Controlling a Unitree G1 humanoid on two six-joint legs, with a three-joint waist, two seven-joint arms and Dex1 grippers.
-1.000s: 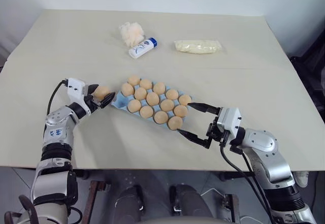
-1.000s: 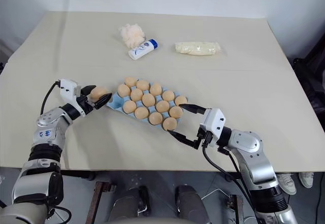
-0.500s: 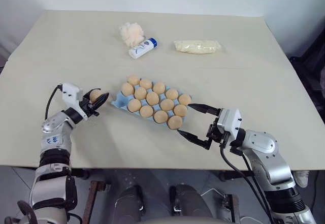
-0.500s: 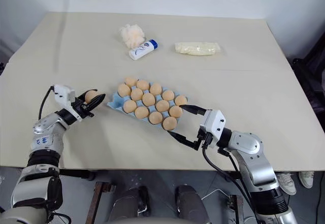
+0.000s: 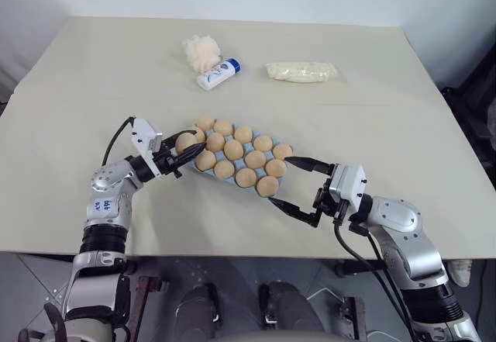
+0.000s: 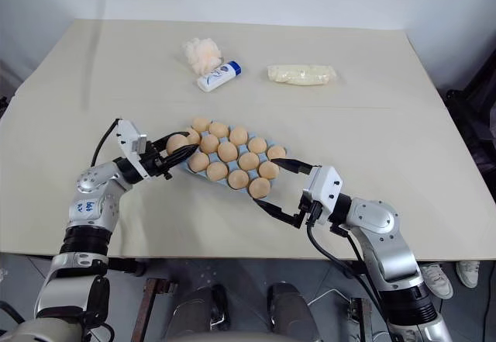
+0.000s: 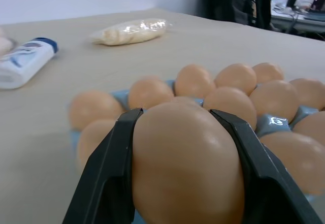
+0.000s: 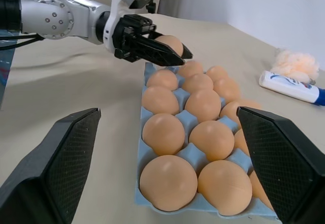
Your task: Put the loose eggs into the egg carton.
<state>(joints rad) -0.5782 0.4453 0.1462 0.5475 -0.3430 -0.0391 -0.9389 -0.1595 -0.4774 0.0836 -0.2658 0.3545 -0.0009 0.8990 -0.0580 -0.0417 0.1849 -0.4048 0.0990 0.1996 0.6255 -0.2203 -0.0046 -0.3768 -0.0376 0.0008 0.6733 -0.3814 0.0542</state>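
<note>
A fluffy cream-white puff [image 5: 201,50] lies on the beige table [image 5: 93,86], well beyond the left tool and far from it; touching the puff on its near side is a white tube with a blue cap [image 5: 217,74], lying on its side, cap end pointing away from the puff; further toward the right tool's side, well apart from the tube, a clear bag of pale yellow stuff [image 5: 302,71] lies flat; dark clutter, too blurred to name, stands past the table's right edge.

Head stereo pair looks down over the table [image 5: 372,109]; wrist cameras sit low, close to the egg carton [image 8: 183,120].
</note>
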